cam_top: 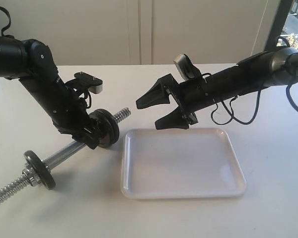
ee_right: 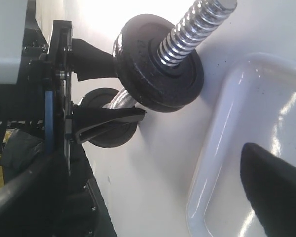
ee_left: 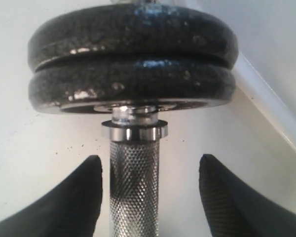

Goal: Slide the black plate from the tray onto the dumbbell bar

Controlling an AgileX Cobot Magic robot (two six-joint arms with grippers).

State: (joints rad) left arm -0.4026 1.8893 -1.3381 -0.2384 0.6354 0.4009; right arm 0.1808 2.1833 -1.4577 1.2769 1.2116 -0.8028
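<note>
1. Exterior view: the black plate (cam_top: 111,130) is off the tray (cam_top: 139,191). It is threaded on the dumbbell bar (cam_top: 64,151), just beside the tray's far left corner. It presses flat against a second disc (cam_top: 100,126) on its side away from the tray. A third disc (cam_top: 39,169) sits on the bar well apart from the tray. The left gripper (cam_top: 92,135) is at the bar to the left of the pair of discs. The right gripper (cam_top: 147,114) hangs by the tray's far rim, jaws spread wide and holding nothing.
2. Left wrist view: the left gripper's fingers (ee_left: 74,197) stand parted on either side of the bar's cross-hatched middle (ee_left: 134,187). A gap shows on both sides, so they grip nothing. The black plate (ee_left: 133,34) is the farther of the two touching discs, and the tray's rim (ee_left: 271,108) is just beside them.
3. Right wrist view: the bar's threaded end (ee_right: 197,24) pokes through the black plate (ee_right: 143,52) toward the tray (ee_right: 227,123). The plate is near the tray's rim but apart from it. One right finger (ee_right: 276,192) shows over the tray, and this view does not tell the spread.
</note>
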